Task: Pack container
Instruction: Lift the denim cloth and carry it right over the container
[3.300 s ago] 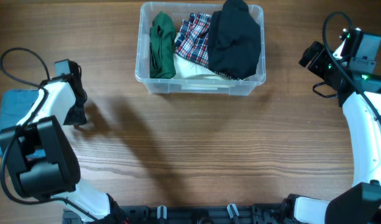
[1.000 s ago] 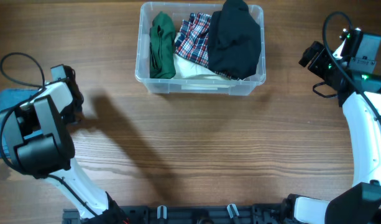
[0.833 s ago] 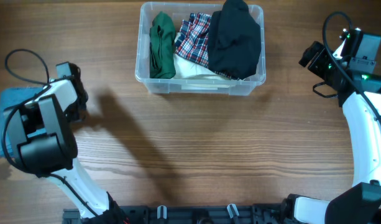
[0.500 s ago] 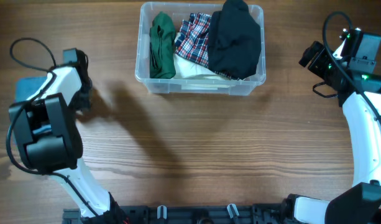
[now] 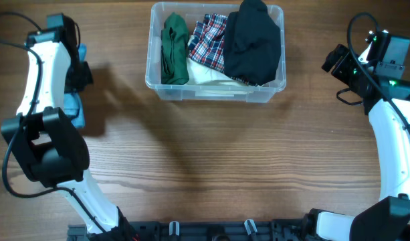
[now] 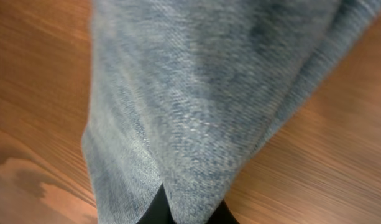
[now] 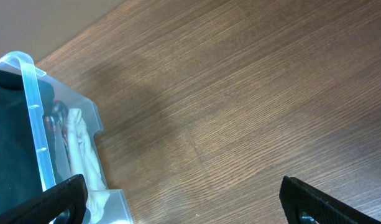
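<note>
Bare table [image 5: 211, 167] is lying open across the near and middle ground; the container [image 5: 218, 94] is standing far centre, a black garment [image 5: 255, 43] bulging over its far-right rim. At far left a blue cloth [image 5: 73, 110] is hanging in the way.

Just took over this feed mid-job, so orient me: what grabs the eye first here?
The blue denim garment fills the left wrist view, pinched in the left gripper, at the overhead view's upper left. At top centre, the clear container already holds a green garment, a plaid garment and a bulky black garment heaped at its right end.
</note>
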Robot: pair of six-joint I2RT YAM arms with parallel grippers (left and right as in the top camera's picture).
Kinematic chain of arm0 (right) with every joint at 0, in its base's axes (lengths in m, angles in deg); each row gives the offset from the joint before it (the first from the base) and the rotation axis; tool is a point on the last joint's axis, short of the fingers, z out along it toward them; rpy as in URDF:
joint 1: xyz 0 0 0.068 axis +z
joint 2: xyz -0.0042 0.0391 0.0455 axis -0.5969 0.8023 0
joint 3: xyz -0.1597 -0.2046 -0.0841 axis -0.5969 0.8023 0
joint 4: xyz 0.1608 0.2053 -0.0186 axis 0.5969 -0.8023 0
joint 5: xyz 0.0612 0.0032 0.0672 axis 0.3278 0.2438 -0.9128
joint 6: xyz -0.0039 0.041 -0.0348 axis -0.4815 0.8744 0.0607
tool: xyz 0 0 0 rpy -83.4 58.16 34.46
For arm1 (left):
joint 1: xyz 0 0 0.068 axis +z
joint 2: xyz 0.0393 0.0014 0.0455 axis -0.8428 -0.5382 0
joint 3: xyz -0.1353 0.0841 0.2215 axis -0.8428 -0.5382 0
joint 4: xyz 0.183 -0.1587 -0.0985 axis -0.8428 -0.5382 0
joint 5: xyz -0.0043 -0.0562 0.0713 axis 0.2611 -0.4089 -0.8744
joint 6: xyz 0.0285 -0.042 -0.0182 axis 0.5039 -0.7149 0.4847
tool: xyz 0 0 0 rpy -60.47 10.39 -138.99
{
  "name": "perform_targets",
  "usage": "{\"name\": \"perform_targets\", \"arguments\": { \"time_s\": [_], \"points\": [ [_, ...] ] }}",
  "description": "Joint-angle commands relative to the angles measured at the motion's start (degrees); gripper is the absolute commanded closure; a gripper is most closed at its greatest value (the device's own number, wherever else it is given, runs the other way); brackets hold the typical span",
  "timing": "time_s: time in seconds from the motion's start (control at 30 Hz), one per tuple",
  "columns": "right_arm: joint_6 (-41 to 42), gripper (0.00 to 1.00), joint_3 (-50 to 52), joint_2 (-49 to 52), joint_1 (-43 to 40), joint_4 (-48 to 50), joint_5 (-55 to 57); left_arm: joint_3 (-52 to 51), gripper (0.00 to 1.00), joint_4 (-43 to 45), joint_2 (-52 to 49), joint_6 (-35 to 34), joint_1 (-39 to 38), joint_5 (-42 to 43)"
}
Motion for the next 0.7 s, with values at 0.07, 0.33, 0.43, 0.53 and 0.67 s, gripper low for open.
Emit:
{"name": "perform_targets", "arguments": {
  "time_s": [0.07, 0.33, 0.43, 0.53, 0.67],
  "points": [
    [0.7, 0.0, 0.0, 0.6, 0.0, 0.2, 1.2, 7.3, 0.96, -3.8, 5.0, -1.1, -0.7, 8.7],
    [0.7, 0.0, 0.0, 0.6, 0.0, 0.2, 1.2, 8.8, 0.96, -5.5, 11.5, -1.1, -2.6, 13.2],
    [0.7, 0.0, 0.0, 0.6, 0.0, 0.2, 1.2, 8.9, 0.96, -5.4, 14.2, -1.1, -4.2, 13.2],
    [0.7, 0.0, 0.0, 0.6, 0.0, 0.2, 1.2, 8.9, 0.96, -4.9, 17.6, -1.1, -6.1, 15.9],
    [0.7, 0.0, 0.0, 0.6, 0.0, 0.2, 1.2, 8.9, 0.96, -3.8, 21.4, -1.1, -7.8, 19.4]
  ]
}}
